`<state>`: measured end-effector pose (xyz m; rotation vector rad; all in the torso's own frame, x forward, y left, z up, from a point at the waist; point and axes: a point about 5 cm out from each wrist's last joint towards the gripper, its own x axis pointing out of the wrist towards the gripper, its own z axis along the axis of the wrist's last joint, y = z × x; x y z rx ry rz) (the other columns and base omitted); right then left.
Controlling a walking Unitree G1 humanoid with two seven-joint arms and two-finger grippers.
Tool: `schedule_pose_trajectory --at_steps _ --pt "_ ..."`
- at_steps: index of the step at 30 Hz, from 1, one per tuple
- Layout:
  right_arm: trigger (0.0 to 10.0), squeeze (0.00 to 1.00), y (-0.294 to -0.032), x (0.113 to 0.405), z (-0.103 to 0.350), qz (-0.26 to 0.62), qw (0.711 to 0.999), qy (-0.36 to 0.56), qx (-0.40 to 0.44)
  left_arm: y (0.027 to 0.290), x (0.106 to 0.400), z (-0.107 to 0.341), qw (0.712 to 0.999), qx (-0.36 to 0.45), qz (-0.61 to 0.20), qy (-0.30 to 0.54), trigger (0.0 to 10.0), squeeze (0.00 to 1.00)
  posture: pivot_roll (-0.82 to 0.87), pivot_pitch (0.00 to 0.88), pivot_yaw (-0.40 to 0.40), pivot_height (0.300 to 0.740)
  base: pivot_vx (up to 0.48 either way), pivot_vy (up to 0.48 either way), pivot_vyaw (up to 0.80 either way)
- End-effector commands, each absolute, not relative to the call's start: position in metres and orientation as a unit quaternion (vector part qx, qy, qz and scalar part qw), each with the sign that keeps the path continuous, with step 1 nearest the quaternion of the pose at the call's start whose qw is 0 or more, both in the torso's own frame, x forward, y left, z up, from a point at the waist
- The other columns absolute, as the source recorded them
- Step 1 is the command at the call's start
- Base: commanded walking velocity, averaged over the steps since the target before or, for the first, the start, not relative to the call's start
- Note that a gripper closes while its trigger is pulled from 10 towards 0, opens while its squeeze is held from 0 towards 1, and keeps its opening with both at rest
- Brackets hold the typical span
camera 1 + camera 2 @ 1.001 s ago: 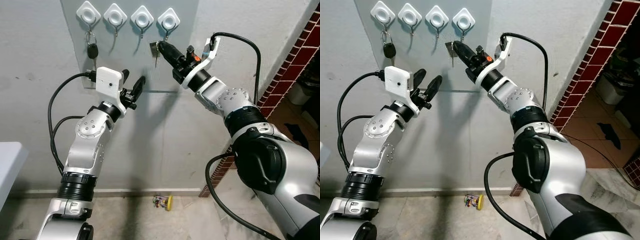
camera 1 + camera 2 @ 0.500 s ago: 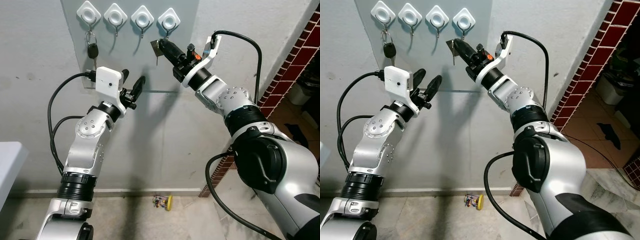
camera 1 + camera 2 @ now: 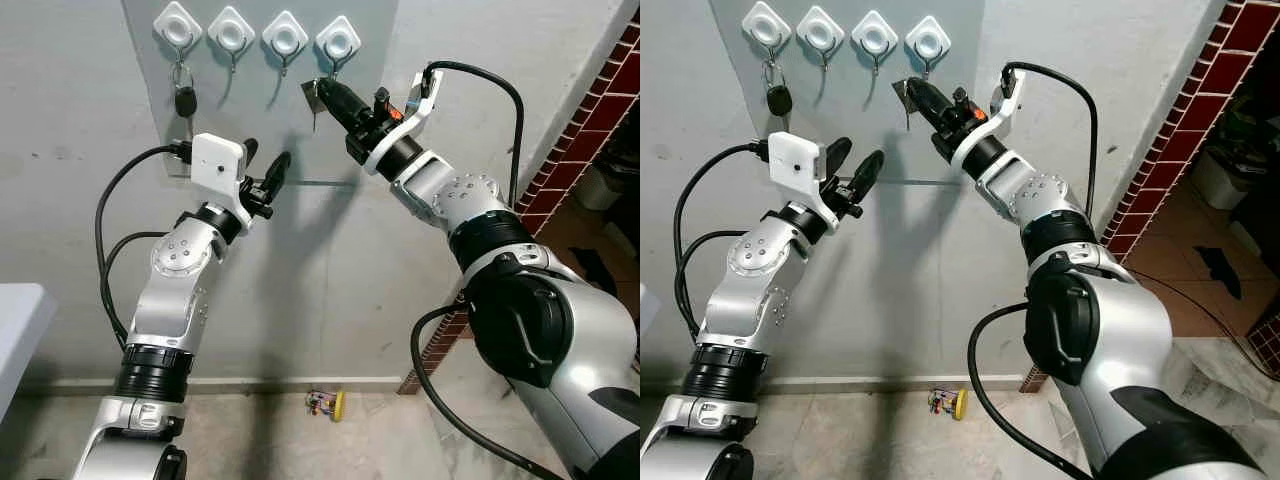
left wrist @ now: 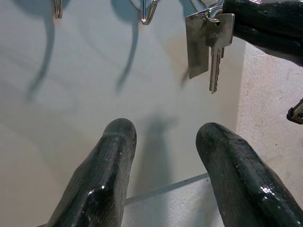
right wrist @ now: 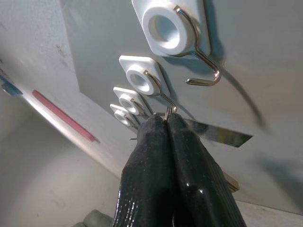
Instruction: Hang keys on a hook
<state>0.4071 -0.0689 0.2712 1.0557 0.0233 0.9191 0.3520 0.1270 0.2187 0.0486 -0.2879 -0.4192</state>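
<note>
Four white hooks sit in a row on a grey wall board [image 3: 330, 150]. A black car key [image 3: 184, 100] hangs from the leftmost hook [image 3: 178, 25]. My right gripper [image 3: 326, 90] is shut on the ring of a silver key and metal tag [image 3: 312, 96], held just under the rightmost hook [image 3: 338, 38]. In the right wrist view that hook's wire [image 5: 203, 61] is bare, and the ring [image 5: 166, 113] pokes out of the shut fingertips [image 5: 156, 142]. My left gripper [image 3: 265, 160] stands open below the middle hooks, holding nothing; its wrist view shows the keys [image 4: 208, 45] hanging ahead.
A red brick wall edge [image 3: 590, 110] runs down the right side, with a doorway behind it. A small coloured object [image 3: 326, 403] lies on the floor by the skirting. A white table corner [image 3: 15, 330] juts in at the left.
My right gripper has kept the keys at about the same place under the rightmost hook. The left arm has not moved.
</note>
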Motion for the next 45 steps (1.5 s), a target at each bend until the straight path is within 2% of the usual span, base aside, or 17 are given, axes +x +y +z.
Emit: schedule_pose_trajectory --at_steps 1,16,21,34,45 --pt "10.0 0.0 -0.079 0.411 0.298 0.413 0.759 -0.041 0.502 0.127 0.351 0.222 0.967 0.025 -0.206 -0.149 10.0 0.0 0.01 0.0 -0.081 0.74 0.0 0.0 0.0" --pt "10.0 0.0 -0.082 0.412 0.3 0.406 0.757 -0.048 0.51 0.127 0.351 0.223 0.967 0.025 -0.207 -0.149 10.0 0.0 0.01 0.0 -0.082 0.74 0.0 0.0 0.0" --pt "10.0 0.0 -0.078 0.411 0.296 0.409 0.747 -0.031 0.523 0.127 0.351 0.223 0.967 0.025 -0.206 -0.149 10.0 0.0 0.01 0.0 -0.082 0.74 0.0 0.0 0.0" --pt "10.0 0.0 -0.077 0.413 0.276 0.369 0.777 -0.011 0.511 0.129 0.351 0.224 0.967 0.026 -0.203 -0.15 10.0 0.0 0.02 0.0 -0.084 0.74 0.0 0.0 0.0" --pt "10.0 0.0 -0.085 0.415 0.27 0.33 0.761 -0.001 0.559 0.129 0.351 0.223 0.967 0.025 -0.203 -0.15 10.0 0.0 0.01 0.0 -0.082 0.74 0.0 0.0 0.0"
